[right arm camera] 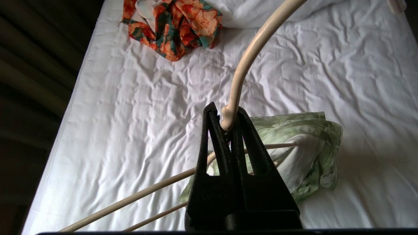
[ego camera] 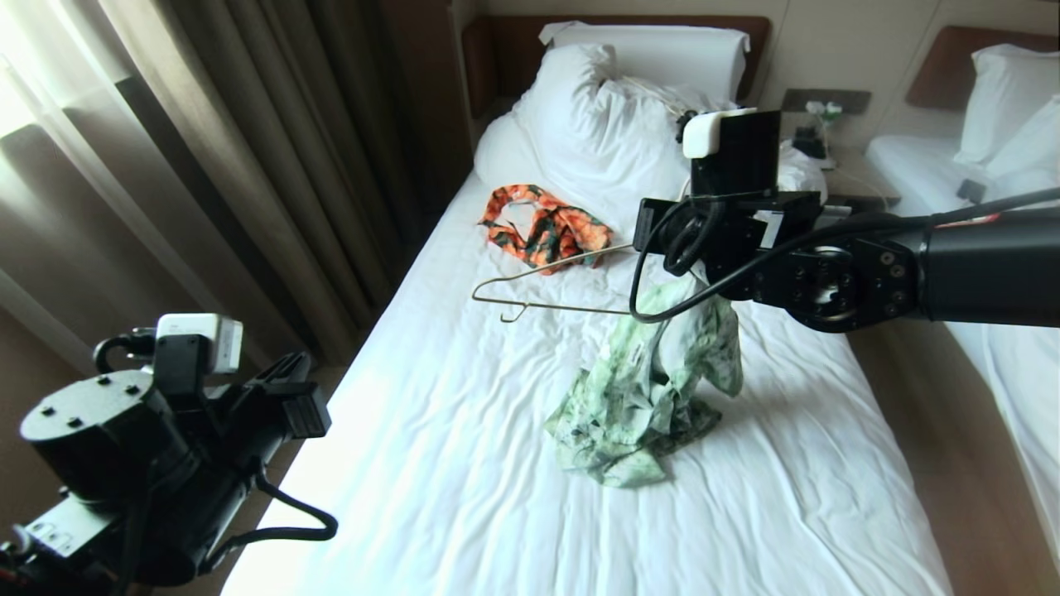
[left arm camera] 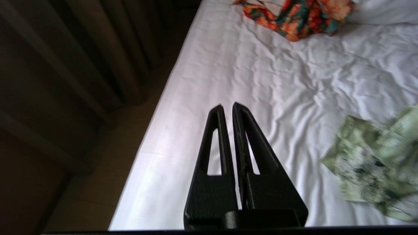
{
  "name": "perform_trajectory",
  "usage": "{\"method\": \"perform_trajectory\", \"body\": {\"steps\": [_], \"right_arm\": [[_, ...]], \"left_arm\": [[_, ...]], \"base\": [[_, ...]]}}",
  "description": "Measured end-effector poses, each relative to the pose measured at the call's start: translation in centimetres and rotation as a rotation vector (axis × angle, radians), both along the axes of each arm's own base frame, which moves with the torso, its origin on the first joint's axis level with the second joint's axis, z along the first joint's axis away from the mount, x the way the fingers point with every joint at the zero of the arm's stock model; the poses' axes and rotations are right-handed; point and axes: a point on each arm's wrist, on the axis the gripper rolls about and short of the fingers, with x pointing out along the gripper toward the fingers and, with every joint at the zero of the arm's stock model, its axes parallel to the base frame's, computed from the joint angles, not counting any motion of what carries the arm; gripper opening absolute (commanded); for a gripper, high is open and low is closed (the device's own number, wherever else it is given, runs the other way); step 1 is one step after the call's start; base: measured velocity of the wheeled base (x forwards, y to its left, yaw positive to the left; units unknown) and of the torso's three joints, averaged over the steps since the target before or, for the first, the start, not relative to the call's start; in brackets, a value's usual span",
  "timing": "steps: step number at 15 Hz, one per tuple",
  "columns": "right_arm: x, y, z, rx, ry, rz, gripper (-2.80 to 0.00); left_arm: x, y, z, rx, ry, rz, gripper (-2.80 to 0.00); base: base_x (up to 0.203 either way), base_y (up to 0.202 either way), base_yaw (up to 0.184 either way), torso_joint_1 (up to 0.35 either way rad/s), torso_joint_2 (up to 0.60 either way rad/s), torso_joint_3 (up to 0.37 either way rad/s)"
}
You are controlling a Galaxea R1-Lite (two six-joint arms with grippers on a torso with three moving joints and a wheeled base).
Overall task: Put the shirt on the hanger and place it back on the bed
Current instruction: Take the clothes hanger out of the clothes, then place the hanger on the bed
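My right gripper [right arm camera: 227, 115] is shut on the cream hanger [right arm camera: 248, 58] at the base of its hook, holding it in the air over the middle of the bed [ego camera: 464, 463]. The hanger [ego camera: 538, 269] sticks out bare toward the curtain side. Its other end is inside the light green shirt [ego camera: 654, 381], which hangs from it in a bunch with its lower part crumpled on the sheet. In the right wrist view the shirt [right arm camera: 303, 153] lies just beyond the fingers. My left gripper [left arm camera: 227, 106] is shut and empty, held over the bed's near left edge, apart from the shirt [left arm camera: 375, 163].
An orange-and-dark-green garment [ego camera: 542, 228] lies on the sheet beyond the hanger. White duvet and pillows [ego camera: 613, 108] are bunched at the headboard. Curtains [ego camera: 207, 165] hang along the left, a nightstand [ego camera: 828, 157] and a second bed [ego camera: 1019, 165] stand on the right.
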Motion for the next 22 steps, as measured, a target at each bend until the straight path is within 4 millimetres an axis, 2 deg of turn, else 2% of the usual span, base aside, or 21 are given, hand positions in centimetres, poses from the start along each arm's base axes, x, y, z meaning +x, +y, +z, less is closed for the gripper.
{"method": "perform_trajectory", "body": {"steps": [3, 4, 7, 11, 15, 22], "right_arm": [[-0.4, -1.0, -1.3, 0.143, 0.125, -0.031, -2.8], [-0.5, -1.3, -2.0, 0.134, 0.185, -0.041, -2.8], [0.6, -3.2, -5.2, -0.034, 0.359, -0.105, -2.8], [3.2, -5.1, -10.0, -0.185, 0.493, -0.146, -2.8], [4.6, -4.8, -14.4, -0.323, 0.593, -0.117, -2.8], [7.8, -3.4, -19.1, -0.434, 0.637, -0.079, -2.8]], "left_arm": [[-1.8, 2.1, -0.1, 0.003, 0.005, 0.074, -2.8], [-2.5, 2.5, -0.2, 0.003, 0.01, 0.09, -2.8], [-4.2, 3.0, -0.8, 0.01, 0.029, 0.106, -2.8], [-5.1, 3.3, -0.7, 0.018, 0.022, 0.141, -2.8], [-5.3, 3.3, -0.6, 0.016, 0.017, 0.143, -2.8], [-5.1, 3.1, -0.7, -0.029, 0.012, 0.123, -2.8]], "base": [[0.0, 0.0, 0.0, 0.0, 0.0, 0.0], [0.0, 0.0, 0.0, 0.0, 0.0, 0.0], [0.0, 0.0, 0.0, 0.0, 0.0, 0.0], [0.0, 0.0, 0.0, 0.0, 0.0, 0.0], [0.0, 0.0, 0.0, 0.0, 0.0, 0.0], [0.0, 0.0, 0.0, 0.0, 0.0, 0.0]]}}
